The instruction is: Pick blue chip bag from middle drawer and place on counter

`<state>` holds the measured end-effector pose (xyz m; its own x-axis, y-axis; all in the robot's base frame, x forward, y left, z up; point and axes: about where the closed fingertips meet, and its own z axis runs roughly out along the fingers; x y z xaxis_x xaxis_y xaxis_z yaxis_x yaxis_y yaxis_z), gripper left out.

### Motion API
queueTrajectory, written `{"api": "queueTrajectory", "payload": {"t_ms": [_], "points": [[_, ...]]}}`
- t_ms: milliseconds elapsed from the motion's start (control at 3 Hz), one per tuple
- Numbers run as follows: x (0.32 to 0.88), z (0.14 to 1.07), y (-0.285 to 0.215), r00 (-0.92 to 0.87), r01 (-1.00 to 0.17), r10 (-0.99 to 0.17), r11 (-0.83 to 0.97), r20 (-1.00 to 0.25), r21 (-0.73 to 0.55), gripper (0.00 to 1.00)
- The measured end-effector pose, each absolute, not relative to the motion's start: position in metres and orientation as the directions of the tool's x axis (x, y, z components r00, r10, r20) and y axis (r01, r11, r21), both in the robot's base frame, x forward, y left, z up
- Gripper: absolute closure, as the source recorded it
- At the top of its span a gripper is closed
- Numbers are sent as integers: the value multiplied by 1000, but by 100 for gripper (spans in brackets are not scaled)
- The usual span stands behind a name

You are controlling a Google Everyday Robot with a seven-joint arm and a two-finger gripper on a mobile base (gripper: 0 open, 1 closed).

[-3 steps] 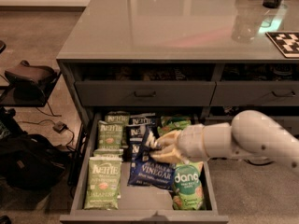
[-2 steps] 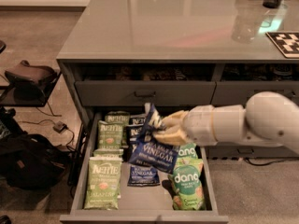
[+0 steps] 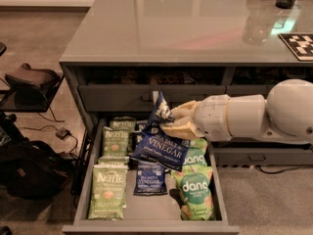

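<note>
One thin pinch holds it: your gripper (image 3: 167, 123), at frame centre, nips the blue chip bag (image 3: 164, 151) by its top corner. Swing quickly and it may slip into the middle drawer (image 3: 146, 227).

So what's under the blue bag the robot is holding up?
The gripper, above the middle drawer, holds the blue chip bag by its top. Below lie another blue bag and green dang bags. The drawer's back middle is covered by the held bag.
</note>
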<state>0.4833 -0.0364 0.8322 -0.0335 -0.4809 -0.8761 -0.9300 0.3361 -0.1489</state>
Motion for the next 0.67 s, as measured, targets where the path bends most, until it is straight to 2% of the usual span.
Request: {"api": "queueTrajectory", "payload": {"t_ms": [667], "points": [[488,898,-31,73,-910,-481,327,-874,-256,100]]}}
